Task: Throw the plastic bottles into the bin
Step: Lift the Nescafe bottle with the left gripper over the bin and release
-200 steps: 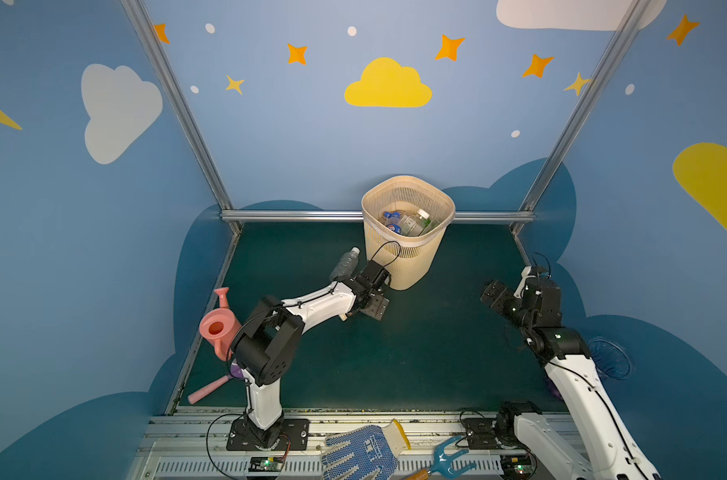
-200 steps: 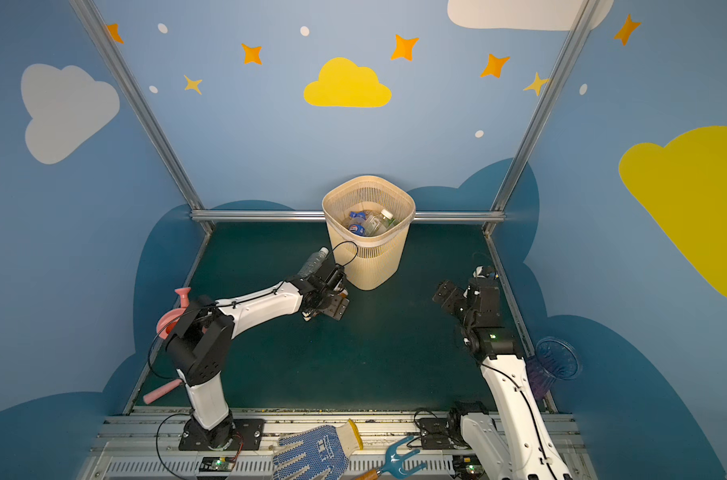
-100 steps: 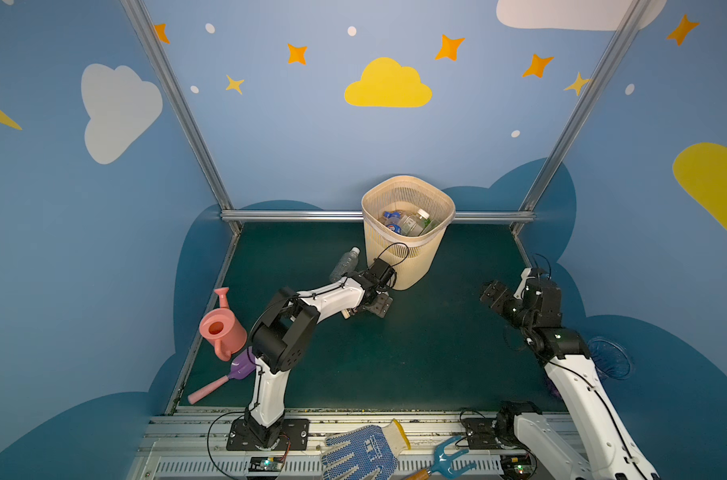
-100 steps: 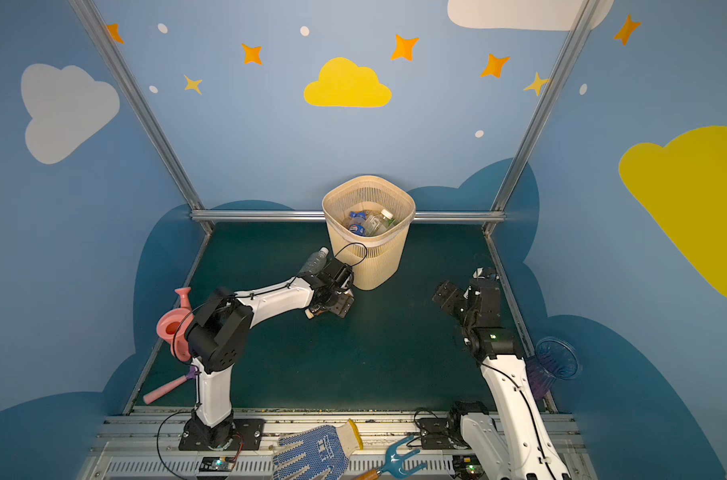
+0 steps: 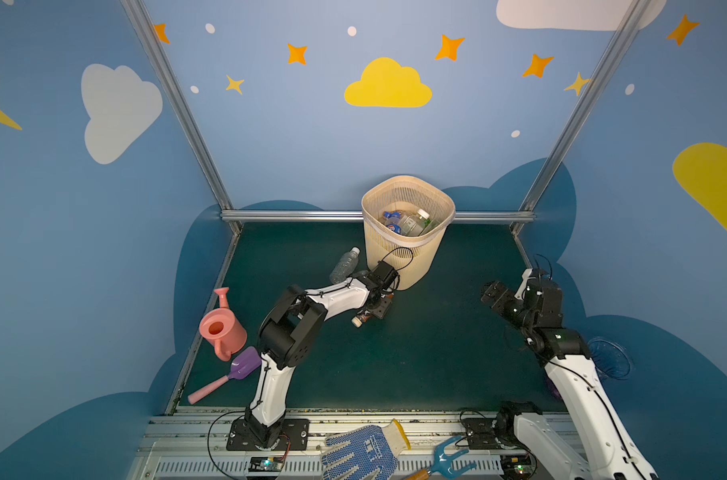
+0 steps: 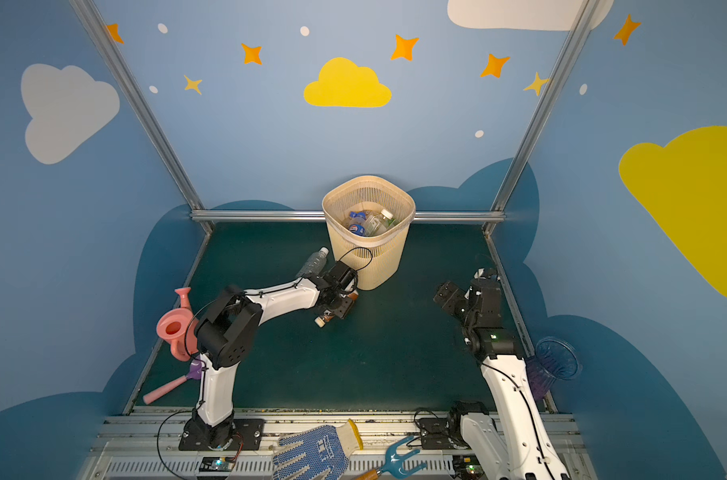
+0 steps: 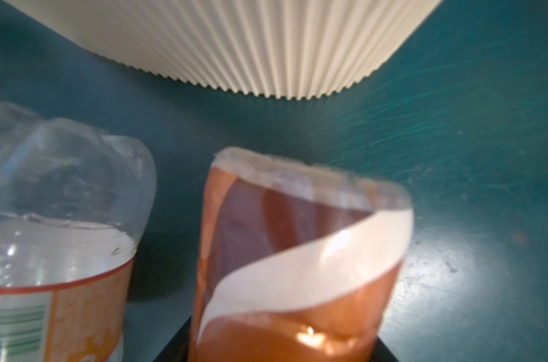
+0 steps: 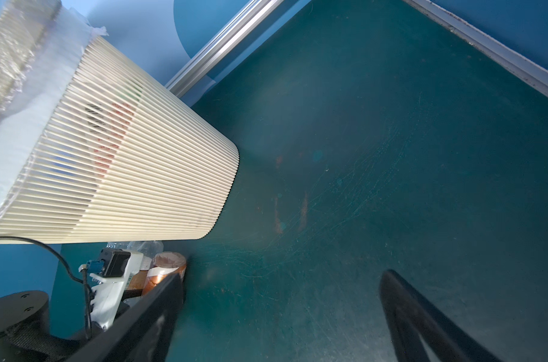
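Bin: the bin [image 5: 407, 262], a tall beige slatted plastic wastebasket with a thin translucent liner, stands upright at the back of the dark green counter [image 5: 395, 365]. Several clear bottles [image 5: 403, 222] with blue and white caps lie inside.
Left jaws: the left gripper [image 5: 374, 309] is low over the counter just in front of the bin. Its jaws are narrow around a brown-wrapped plastic bottle [image 7: 297, 266] with a white swirl on its label. In the left wrist view their black edges lie against both sides of it.
Brown-wrapped plastic bottle: lies on its side on the counter, pale cap pointing away from the bin and base toward it. It is near the bin's foot but apart from it.
Right jaws: the right gripper [image 8: 285, 313] hangs over the right side of the counter, well apart from the bin. Its jaws are wide with nothing between them.
Loose bottles: a clear ribbed plastic bottle [image 5: 344, 266] with a white cap lies on the counter just left of the bin, beyond the left arm. A clear plastic bottle with an orange label [image 7: 56, 250] lies just beside the brown one. I cannot tell whether the two are the same bottle.
Other things: a pink plastic watering can [image 5: 222, 332] and a purple scoop [image 5: 239, 370] with a pink handle sit at the counter's left edge.
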Robot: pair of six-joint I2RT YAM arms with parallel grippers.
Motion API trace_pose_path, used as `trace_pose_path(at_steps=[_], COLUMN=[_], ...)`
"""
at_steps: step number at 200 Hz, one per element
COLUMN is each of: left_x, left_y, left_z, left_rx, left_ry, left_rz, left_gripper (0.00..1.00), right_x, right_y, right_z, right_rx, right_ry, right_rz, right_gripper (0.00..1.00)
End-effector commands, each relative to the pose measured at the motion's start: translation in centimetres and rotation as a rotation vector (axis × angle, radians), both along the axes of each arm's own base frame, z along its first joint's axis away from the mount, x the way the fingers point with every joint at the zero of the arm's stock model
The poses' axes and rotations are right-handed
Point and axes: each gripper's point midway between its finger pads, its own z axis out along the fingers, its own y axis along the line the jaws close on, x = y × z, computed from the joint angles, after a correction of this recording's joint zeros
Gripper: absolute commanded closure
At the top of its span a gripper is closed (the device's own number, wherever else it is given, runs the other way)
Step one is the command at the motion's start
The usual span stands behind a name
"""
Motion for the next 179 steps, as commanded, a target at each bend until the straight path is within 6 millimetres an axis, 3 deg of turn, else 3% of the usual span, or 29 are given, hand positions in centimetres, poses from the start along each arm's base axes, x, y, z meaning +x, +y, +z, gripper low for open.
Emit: trace_pose_path(at_steps=[1, 48, 75, 120, 136, 149, 179], left_x=[-0.9, -2.8, -4.6, -7.3, -7.7, -8.0, -8.6], left_y=[-0.3, -0.8, -0.6, 1.0, 2.2, 3.3, 6.7], left_z=[0.1, 2.1, 4.2, 10.9, 15.7, 21.0, 36.0], left_rx=[0.0, -0.053, -0.097, -0.253, -0.345, -0.443, -0.558], left_ry=[0.013, -0.009, -0.054, -0.227, -0.363, -0.512, -0.972], left_rz=[-0.025, -0.033, -0.027, 0.037, 0.068, 0.063, 0.009], left_gripper=[0.43, 0.46, 0.48, 0.51, 0.52, 0.53, 0.49], right_x=[-0.4, -0.3, -0.2, 0.3, 0.5, 0.7, 1.1], right_y=[-0.1, 0.1, 0.2, 0.5, 0.7, 0.8, 1.2], right_z=[-0.5, -0.8, -1.0, -1.0, -0.9, -0.9, -0.7], right_rx=[0.009, 0.023, 0.032, 0.062, 0.071, 0.079, 0.098], right_ry=[0.01, 0.015, 0.018, 0.009, 0.008, 0.005, 0.0], right_rz=[-0.003, 0.002, 0.007, 0.009, 0.014, 0.014, 0.029], right_gripper=[0.02, 0.02, 0.02, 0.02, 0.02, 0.02, 0.02])
